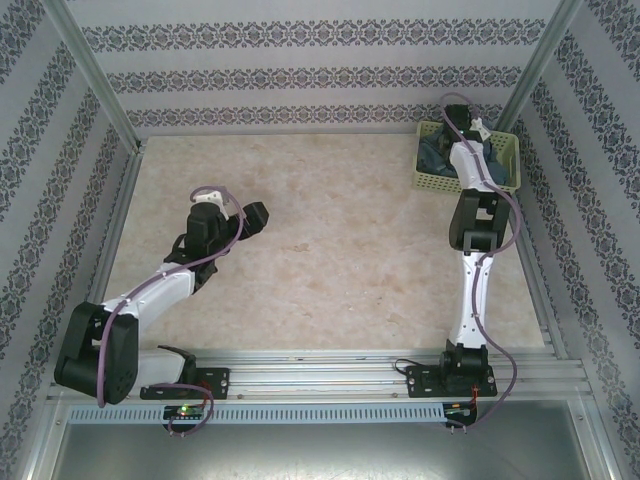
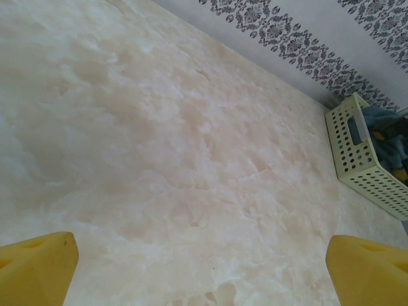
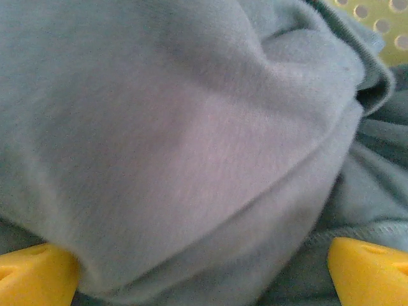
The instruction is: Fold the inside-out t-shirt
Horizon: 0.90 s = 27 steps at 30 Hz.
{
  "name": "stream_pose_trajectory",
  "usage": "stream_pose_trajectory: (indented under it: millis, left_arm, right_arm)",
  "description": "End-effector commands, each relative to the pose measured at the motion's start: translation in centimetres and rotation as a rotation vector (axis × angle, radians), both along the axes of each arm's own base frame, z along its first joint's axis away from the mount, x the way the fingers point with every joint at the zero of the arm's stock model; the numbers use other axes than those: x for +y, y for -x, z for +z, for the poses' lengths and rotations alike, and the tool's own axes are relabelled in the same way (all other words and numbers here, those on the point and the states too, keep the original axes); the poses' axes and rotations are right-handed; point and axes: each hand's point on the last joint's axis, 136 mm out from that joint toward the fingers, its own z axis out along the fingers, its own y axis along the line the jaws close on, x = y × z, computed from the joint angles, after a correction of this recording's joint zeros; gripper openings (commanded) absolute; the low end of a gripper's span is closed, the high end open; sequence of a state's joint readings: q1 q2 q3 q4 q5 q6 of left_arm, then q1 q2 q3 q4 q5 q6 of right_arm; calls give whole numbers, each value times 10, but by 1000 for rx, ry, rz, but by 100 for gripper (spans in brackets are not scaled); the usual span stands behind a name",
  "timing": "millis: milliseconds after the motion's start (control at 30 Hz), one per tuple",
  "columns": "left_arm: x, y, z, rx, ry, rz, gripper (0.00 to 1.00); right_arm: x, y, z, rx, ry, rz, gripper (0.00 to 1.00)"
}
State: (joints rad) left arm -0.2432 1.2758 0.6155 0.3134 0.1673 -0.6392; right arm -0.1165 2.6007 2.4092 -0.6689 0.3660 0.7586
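Observation:
The inside-out t-shirt [image 3: 191, 127] lies bunched in the light green basket [image 1: 432, 181] at the far right of the table, as slate blue-grey cloth in soft folds. My right gripper [image 3: 204, 271] is down in the basket, open, with a thick fold of the shirt bulging between its yellow fingertips [image 3: 38, 274]. From above, the right arm's wrist [image 1: 466, 160] covers much of the basket, with dark cloth [image 1: 436, 152] showing beside it. My left gripper [image 1: 255, 215] hovers over the bare left-centre of the table, open and holding nothing, its fingertips [image 2: 38, 264] wide apart.
The basket [image 2: 363, 162] stands against the patterned back wall, with darker teal cloth [image 3: 382, 178] and a bit of yellow [image 2: 398, 173] inside it too. The marbled beige tabletop [image 1: 330, 250] is walled on three sides. A metal rail [image 1: 330, 365] runs along the near edge.

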Motion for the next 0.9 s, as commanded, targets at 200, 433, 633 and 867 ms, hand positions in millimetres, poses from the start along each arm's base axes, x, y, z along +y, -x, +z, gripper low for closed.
stream_pose_trajectory:
  millis: [200,433,633,867]
  left_arm:
    - [2,5,12,-14,-22,7,100]
    - [5,8,19,-17,-19,24,100]
    - [6,9,20,-20,0,38,100]
    - [4,9,16,-8,23,39,100]
  right_arm:
    - [-2,5,-40,68,-149,-21,81]
    - [14,-12,-20,-6,-188,80,29]
    - [47,-18,25,-100,-125,198,0]
    - [98,-15,78,-190,-25,317,0]
